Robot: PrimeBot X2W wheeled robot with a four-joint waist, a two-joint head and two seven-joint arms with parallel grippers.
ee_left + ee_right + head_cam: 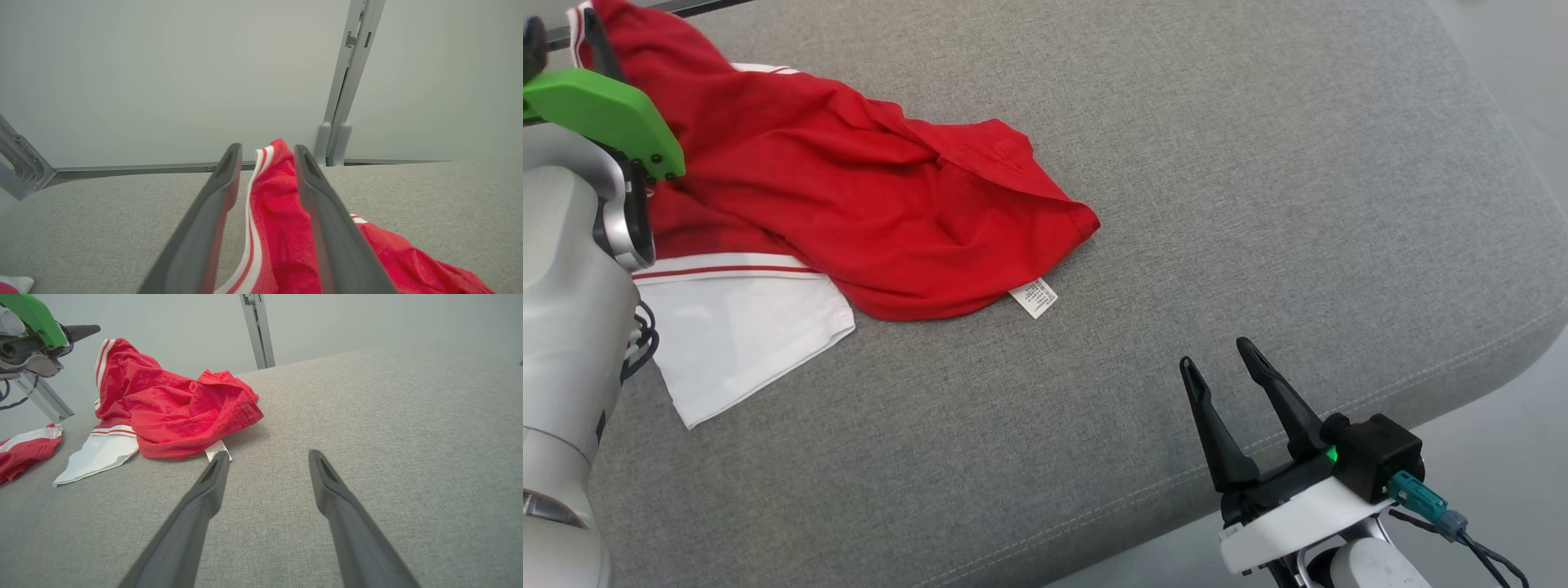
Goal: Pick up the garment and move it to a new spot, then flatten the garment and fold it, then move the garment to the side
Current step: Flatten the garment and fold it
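Note:
The garment [849,188] is red with a white panel and red-and-white striped trim. It lies crumpled on the far left of the grey cushion, a white label [1035,296] at its near edge. My left gripper [564,41] is at the garment's far end. In the left wrist view its fingers [266,153] stand apart, and a raised fold of the garment [282,228] sits between them with a gap on one side. My right gripper [1215,353] is open and empty over the cushion's near right part, well clear of the garment [171,404].
The grey fabric cushion [1176,204] ends in a rounded edge at the lower right, with pale floor beyond. A grey metal post [347,81] and rail stand behind the cushion before a plain wall. More red-and-white cloth [24,449] lies at the far left.

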